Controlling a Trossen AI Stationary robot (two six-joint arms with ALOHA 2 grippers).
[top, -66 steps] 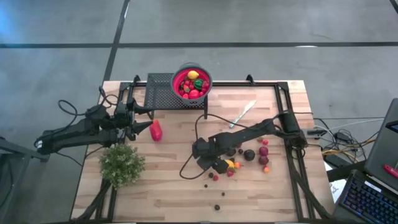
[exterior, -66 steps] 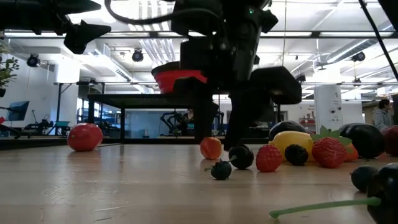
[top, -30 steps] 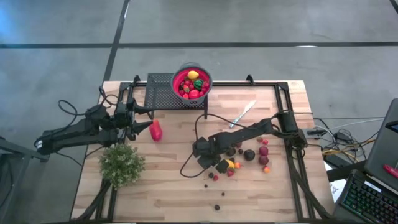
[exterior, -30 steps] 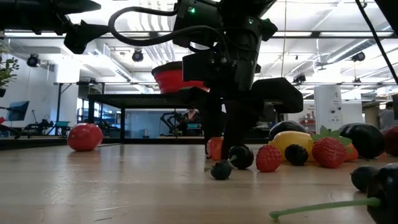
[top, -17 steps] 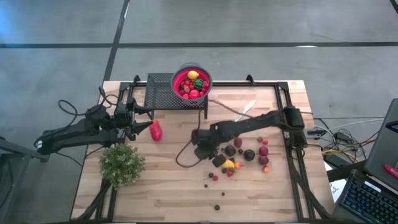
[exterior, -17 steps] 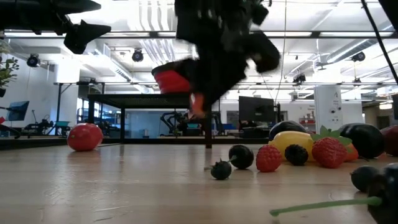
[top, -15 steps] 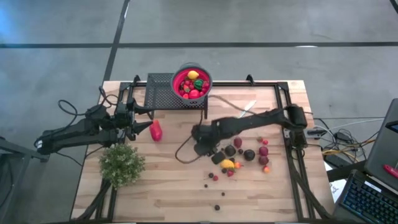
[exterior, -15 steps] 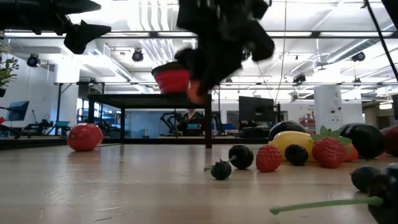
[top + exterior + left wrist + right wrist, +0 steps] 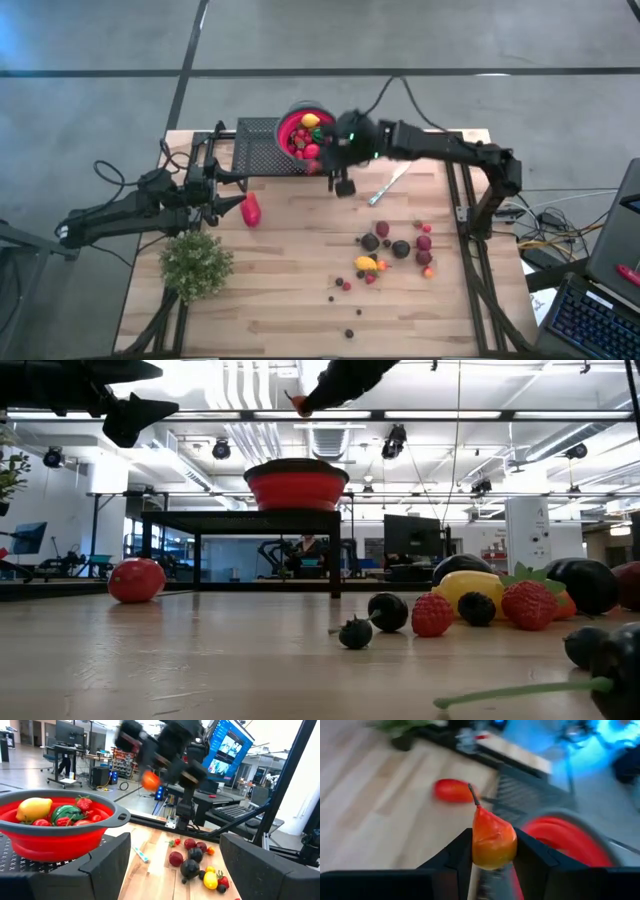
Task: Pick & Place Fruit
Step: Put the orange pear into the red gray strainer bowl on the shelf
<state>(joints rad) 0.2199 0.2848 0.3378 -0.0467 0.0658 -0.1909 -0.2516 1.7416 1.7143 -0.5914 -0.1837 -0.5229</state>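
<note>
Change since earlier: the right arm has been lifted off the fruit pile at mid-surface and swung to the red bowl (image 9: 309,131) on the black mesh stand (image 9: 256,146); the small orange fruit once seen on the surface beside the dark berries is gone from that spot in the low view.
Right gripper (image 9: 492,851): raised high, just beside the bowl's rim on the side facing the surface; fingers (image 9: 451,858) pinched on a small orange pear-shaped fruit (image 9: 491,839) with a dark stem pointing away from the wrist.
Held fruit vs gripper: clamped between the two fingers, its lower half in plain view between them; seen from the left wrist as an orange blob (image 9: 149,780) under the dark arm, above and beyond the bowl.
Bowl contents: yellow, green and red fruit pieces (image 9: 52,813) already inside.
Remaining fruit: cluster of maroon, red, yellow and orange pieces (image 9: 398,249) on the surface, well apart from the right gripper; a few small dark berries (image 9: 349,333) scattered nearer the front edge.
Larger red piece (image 9: 250,209): lying on the surface, just beside the left gripper.
Left gripper (image 9: 231,190): waiting at the left side near the stand, fingers spread, nothing between them.
Other items: silver knife (image 9: 390,184); green plant (image 9: 196,264).
</note>
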